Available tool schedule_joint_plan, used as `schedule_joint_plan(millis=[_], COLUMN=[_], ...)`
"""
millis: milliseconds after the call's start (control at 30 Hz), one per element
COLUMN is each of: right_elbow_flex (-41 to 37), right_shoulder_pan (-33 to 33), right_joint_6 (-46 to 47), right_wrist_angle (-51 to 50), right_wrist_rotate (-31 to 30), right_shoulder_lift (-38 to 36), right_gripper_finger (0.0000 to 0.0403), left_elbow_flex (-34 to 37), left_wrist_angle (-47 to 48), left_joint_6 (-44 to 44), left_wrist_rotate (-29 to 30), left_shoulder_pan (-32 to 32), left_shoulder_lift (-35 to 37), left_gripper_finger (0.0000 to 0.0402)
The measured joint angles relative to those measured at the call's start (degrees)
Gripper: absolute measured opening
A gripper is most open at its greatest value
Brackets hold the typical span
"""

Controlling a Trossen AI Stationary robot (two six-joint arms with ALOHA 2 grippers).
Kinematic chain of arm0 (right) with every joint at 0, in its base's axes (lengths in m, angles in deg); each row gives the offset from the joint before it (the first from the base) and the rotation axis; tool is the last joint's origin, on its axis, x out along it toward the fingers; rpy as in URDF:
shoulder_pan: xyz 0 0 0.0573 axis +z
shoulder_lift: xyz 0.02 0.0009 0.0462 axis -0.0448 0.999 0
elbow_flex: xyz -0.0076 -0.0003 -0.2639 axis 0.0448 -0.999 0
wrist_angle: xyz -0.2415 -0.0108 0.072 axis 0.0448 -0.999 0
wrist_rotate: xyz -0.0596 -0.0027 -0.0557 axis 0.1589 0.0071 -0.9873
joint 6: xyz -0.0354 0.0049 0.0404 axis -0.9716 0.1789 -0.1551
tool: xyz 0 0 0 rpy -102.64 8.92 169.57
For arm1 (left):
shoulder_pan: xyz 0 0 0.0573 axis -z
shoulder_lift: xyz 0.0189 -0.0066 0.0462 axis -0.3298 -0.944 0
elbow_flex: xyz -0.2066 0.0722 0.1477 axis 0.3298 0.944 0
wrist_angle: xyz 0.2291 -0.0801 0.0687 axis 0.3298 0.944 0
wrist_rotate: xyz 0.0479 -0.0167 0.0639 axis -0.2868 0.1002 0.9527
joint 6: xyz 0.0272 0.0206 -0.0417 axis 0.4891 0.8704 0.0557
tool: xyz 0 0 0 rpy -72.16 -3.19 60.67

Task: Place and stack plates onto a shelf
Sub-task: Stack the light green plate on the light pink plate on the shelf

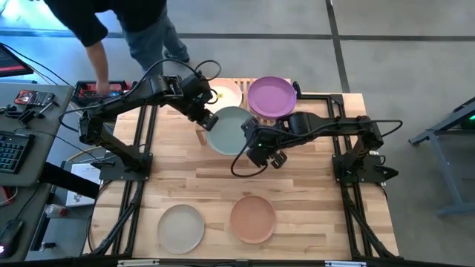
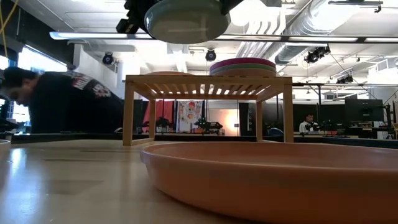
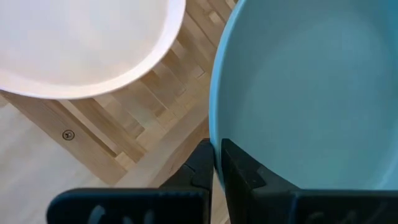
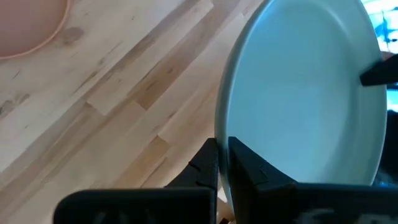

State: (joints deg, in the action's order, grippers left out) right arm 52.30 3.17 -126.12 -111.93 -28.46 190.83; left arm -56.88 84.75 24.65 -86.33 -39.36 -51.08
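Note:
A grey-teal plate (image 1: 228, 130) hangs in the air just in front of the shelf (image 1: 245, 111), higher than its slatted top (image 2: 208, 81). My left gripper (image 1: 208, 117) is shut on the plate's left rim. My right gripper (image 1: 248, 138) is shut on its right rim. On the shelf a cream plate (image 1: 226, 93) lies flat on the left, and a stack topped by a purple plate (image 1: 271, 96) lies on the right. A beige plate (image 1: 180, 228) and a peach plate (image 1: 252, 219) lie flat on the table near its front edge. My left gripper pinches the plate's rim (image 3: 214, 134) between its two fingers, one on the inner face and one on the outer. It comes from the table's left-far side. The plate is lifted clear, roughly level. My right gripper pinches the opposite rim (image 4: 222, 134) the same way, one finger inside and one outside. It comes from the table's right. The plate is clear of the table and the shelf.
A person (image 1: 111, 30) bends over the desk beyond the table's far left corner and also shows in the low view (image 2: 56, 99). The peach plate (image 2: 273, 180) fills the low view's foreground. Bare wood lies mid-table between the shelf and the near plates.

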Motion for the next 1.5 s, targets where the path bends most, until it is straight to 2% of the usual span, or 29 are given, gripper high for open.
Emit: schedule_joint_plan(millis=[133, 367, 533, 800, 1100, 1267, 1500], right_elbow_flex=[0.0, 0.0, 0.0, 0.0, 0.0, 0.0, 0.0], right_shoulder_pan=[-0.02, -0.14, -0.16, -1.3, -2.76, -3.55, -4.26], right_joint_6=[2.1, 3.37, 4.24, 8.36, 9.39, 9.41, 9.43], right_wrist_angle=[-0.49, -1.2, -0.9, -2.01, -2.07, -1.98, -1.94], right_wrist_rotate=[-0.49, -4.55, -5.06, -9.44, -9.3, -9.22, -9.19], right_shoulder_lift=[0.0, -0.33, -1.72, -4.2, -4.52, -4.52, -4.5], right_gripper_finger=[0.0013, 0.0081, 0.0107, 0.011, 0.011, 0.011, 0.011], left_elbow_flex=[0.0, 0.02, 0.02, 0.02, 0.02, -0.02, -0.02], left_wrist_angle=[0.12, 1.04, 0.67, -0.08, -6.4, -7.52, -7.33], left_joint_6=[0.27, 3.03, 3.68, 5.79, 6.68, 6.8, 7.88], left_wrist_rotate=[0.17, 1.89, 2.45, 3.01, 3.06, 2.66, 1.85], left_shoulder_pan=[0.0, -0.95, -4.03, -12.94, -23.97, -26.78, -27.19], left_shoulder_lift=[0.0, 0.09, 0.09, 0.09, 0.09, -0.93, -4.51], left_gripper_finger=[0.0005, 0.0003, 0.0003, 0.0003, 0.0003, 0.0003, 0.0003])
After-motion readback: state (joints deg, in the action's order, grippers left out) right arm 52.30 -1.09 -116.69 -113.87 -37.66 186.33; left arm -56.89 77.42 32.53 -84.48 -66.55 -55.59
